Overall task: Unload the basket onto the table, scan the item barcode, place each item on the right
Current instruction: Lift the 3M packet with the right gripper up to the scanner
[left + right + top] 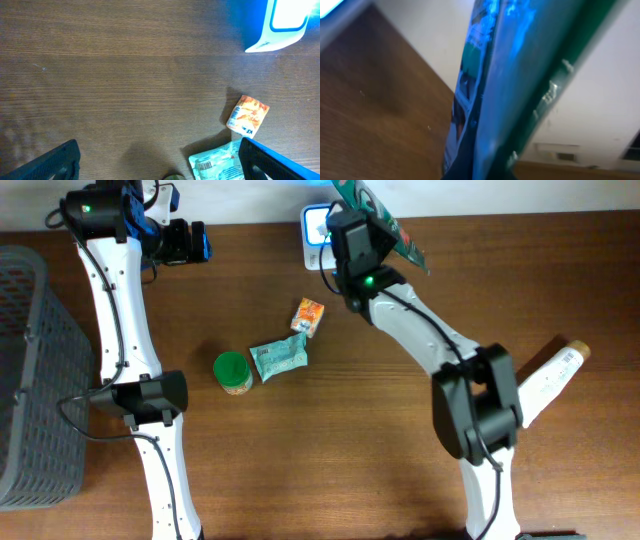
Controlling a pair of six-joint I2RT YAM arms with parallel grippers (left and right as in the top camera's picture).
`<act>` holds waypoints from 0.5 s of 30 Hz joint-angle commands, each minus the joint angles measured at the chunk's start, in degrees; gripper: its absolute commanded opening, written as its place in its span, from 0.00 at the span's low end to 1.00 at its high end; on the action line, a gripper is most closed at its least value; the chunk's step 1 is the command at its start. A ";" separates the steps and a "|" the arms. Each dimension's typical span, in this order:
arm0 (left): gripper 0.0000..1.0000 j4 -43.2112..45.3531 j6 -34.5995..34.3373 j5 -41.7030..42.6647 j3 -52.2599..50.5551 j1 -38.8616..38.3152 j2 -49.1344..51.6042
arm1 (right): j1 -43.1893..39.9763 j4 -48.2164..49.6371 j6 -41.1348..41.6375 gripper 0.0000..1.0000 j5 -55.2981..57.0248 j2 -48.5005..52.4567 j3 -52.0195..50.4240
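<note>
While the left jaws stand spread, the right jaws pinch the green packet beside the scanner.

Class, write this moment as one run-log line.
right tool: shut on green packet, by scanner | left tool: open, empty
</note>
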 commanded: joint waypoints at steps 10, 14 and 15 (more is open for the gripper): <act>0.99 -0.09 0.26 -0.15 0.94 0.04 0.37 | 2.93 8.00 -11.47 0.04 14.27 9.60 0.92; 0.99 -0.09 0.26 -0.15 0.94 0.04 0.37 | 2.93 13.14 -16.13 0.04 18.49 9.60 0.92; 0.99 -0.11 0.26 -0.15 0.94 0.04 0.37 | 2.95 14.53 -17.55 0.04 19.37 9.60 0.94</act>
